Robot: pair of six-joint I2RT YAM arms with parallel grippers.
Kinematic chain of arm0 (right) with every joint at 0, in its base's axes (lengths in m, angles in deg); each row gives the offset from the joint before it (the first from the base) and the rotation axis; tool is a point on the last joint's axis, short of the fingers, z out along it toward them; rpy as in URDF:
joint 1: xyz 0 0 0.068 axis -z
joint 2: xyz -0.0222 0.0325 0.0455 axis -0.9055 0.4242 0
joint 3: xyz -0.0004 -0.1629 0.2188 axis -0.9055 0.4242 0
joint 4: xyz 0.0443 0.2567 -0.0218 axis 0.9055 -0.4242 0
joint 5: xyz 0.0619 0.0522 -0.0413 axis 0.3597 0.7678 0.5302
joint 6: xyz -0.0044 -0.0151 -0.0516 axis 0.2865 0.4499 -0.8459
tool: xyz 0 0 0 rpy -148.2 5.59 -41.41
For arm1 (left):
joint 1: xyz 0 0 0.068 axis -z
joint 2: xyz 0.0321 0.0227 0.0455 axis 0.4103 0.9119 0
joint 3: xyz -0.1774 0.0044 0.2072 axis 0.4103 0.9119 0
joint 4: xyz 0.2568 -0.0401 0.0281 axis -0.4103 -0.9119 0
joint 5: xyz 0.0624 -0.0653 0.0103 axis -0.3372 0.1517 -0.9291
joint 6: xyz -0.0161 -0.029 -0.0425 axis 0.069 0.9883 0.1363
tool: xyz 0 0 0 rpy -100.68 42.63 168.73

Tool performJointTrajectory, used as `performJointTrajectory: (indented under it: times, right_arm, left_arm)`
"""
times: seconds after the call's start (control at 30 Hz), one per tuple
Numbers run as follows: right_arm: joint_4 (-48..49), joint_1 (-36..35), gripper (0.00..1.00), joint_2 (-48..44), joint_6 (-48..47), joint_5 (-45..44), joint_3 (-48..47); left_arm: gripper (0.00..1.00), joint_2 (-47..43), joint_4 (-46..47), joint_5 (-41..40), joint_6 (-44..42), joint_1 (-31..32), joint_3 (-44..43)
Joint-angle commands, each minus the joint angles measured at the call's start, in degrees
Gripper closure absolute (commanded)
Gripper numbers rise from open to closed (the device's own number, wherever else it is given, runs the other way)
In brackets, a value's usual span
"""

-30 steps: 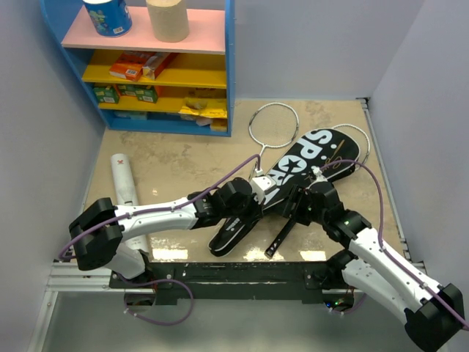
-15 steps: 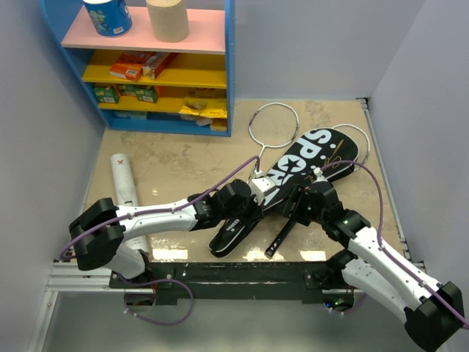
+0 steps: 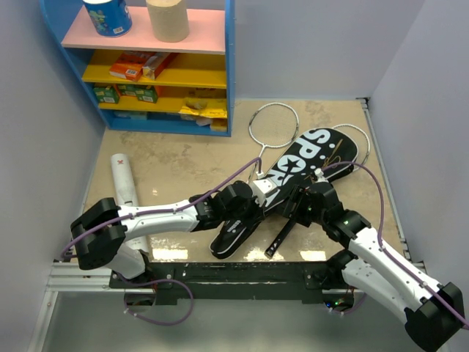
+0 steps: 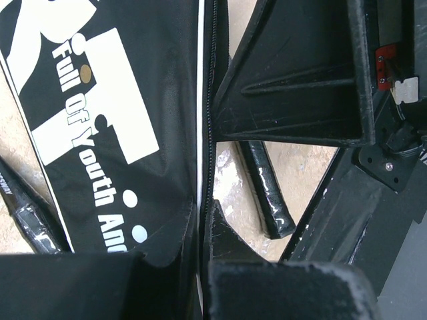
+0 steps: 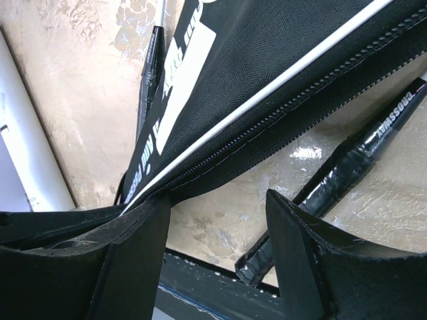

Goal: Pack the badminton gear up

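from above, the black bag (image 3: 293,172) lies slanted mid-table with a racket (image 3: 272,123) just beside its far end and the white tube (image 3: 124,180) well apart at the left. left wrist: the left gripper (image 4: 200,267) is pinched tight on the black bag's zip edge. right wrist: the right gripper (image 5: 220,227) has its fingers spread and holds nothing; the zip edge runs down to one finger and a black handle (image 5: 340,173) lies just beside.

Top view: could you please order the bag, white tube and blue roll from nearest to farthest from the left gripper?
1. Bag, pinched by the left gripper.
2. White tube, off to the left.
3. Blue roll, on the top shelf.
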Motion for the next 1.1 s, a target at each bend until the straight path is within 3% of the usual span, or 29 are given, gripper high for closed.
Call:
performJointTrajectory:
  times: [0.0,0.6,1.07]
  right_arm:
    - [3.8,0.2,0.37,-0.5,2.1,-3.0,-2.8]
    - [1.4,0.1,0.37,-1.4,1.8,-1.7,-5.3]
    - [5.1,0.1,0.38,-0.9,2.4,-1.7,-1.0]
  left_arm:
    - [1.0,-0.4,4.7,5.0,0.2,2.1,0.0]
    - [1.0,0.7,5.4,3.8,-0.3,2.2,-0.1]
    - [1.0,0.2,4.9,4.0,-0.7,2.2,-1.5]
